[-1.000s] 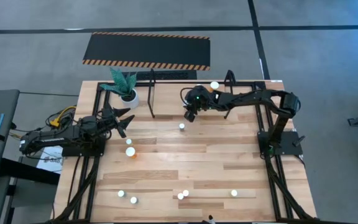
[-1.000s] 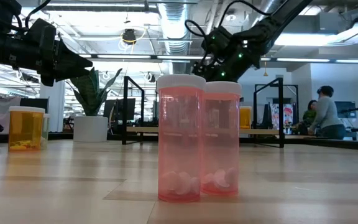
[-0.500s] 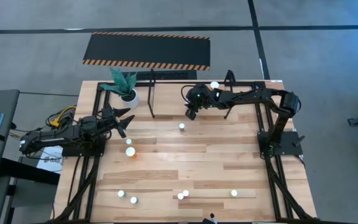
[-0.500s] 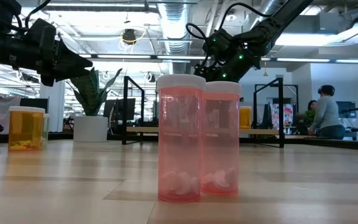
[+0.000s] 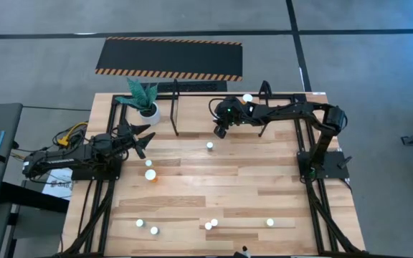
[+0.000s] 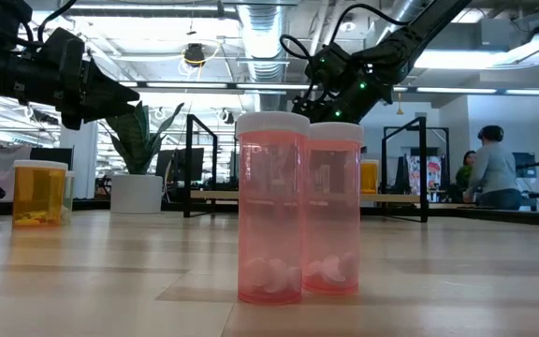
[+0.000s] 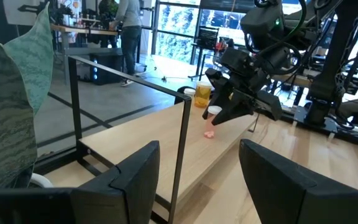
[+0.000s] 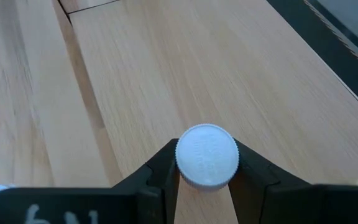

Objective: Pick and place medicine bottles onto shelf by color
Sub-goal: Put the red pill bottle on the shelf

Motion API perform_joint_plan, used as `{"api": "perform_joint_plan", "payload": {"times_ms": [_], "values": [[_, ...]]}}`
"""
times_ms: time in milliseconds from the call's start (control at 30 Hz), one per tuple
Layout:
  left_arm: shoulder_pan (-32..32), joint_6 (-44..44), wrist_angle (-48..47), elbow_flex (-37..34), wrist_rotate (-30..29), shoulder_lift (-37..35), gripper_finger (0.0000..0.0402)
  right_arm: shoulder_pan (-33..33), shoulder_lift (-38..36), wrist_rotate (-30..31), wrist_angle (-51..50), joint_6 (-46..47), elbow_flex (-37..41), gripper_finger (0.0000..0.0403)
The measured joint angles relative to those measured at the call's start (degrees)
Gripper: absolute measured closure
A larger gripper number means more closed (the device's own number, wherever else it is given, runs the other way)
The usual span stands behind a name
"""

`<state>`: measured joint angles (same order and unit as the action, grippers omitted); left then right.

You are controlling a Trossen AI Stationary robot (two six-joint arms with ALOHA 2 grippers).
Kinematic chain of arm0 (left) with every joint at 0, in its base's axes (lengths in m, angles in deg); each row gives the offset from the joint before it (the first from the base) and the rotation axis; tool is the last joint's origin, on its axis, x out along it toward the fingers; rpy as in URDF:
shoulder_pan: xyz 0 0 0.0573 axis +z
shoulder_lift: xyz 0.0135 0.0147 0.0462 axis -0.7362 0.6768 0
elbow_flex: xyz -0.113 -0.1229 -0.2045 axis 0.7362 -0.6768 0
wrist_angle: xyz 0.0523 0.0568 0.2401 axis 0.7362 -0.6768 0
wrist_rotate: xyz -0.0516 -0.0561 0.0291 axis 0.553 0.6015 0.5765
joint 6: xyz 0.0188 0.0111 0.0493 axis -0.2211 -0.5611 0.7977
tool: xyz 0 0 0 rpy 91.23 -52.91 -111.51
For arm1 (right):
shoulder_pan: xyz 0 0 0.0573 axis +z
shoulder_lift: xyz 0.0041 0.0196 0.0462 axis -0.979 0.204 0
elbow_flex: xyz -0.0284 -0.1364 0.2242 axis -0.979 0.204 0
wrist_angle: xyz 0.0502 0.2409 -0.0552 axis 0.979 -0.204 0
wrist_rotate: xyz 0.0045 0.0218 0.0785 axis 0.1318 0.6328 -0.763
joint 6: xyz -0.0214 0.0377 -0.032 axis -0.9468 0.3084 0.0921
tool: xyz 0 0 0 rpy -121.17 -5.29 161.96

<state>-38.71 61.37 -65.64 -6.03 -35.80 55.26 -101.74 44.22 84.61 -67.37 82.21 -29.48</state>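
My right gripper (image 5: 221,130) is shut on a pinkish, white-capped medicine bottle (image 7: 211,122) and holds it standing on the black tube shelf (image 5: 176,107) at the table's far side. It also shows in the low view (image 6: 321,89). An orange bottle (image 5: 247,99) stands on the shelf board. My left gripper (image 5: 140,140) is open and empty at the table's left, above the wood, pointing at the shelf (image 7: 184,143). Other bottles stand on their bases on the table: one near the middle (image 5: 210,145), two at the left (image 5: 150,169), several along the near edge (image 5: 211,224). My right gripper pinches the bottle between its two fingers, one on each side just under the white cap (image 8: 207,155). The fingers come from above, slanting down. The bottle stands roughly upright, cap up, its pink body (image 7: 209,132) below the fingers and its base on the shelf board.
A white pot with a green plant (image 5: 146,106) stands at the far left beside the shelf's post. Two pink bottles (image 6: 271,206) stand close to the low camera, and an orange one (image 6: 39,192) stands at the left. People stand in the room behind (image 6: 490,168).
My right gripper has kept almost still with the bottle. The bottle stays standing on the shelf board in the hold.
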Motion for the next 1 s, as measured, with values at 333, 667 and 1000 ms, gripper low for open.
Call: {"api": "perform_joint_plan", "payload": {"times_ms": [333, 667, 1000], "values": [[0.0, 0.0, 0.0, 0.0, 0.0, 0.0, 0.0193, 0.2, 0.0, 0.3, -0.5, 0.4, 0.0, 0.0272], [0.0, 0.0, 0.0, 0.0, 0.0, 0.0, 0.0193, 0.2, 0.0, 0.3, -0.8, 0.5, 0.0, 0.0264], [0.0, 0.0, 0.0, 0.0, 0.0, 0.0, 0.0193, 0.1, 0.1, 0.3, -2.8, 2.2, 0.2, 0.0155]]}}
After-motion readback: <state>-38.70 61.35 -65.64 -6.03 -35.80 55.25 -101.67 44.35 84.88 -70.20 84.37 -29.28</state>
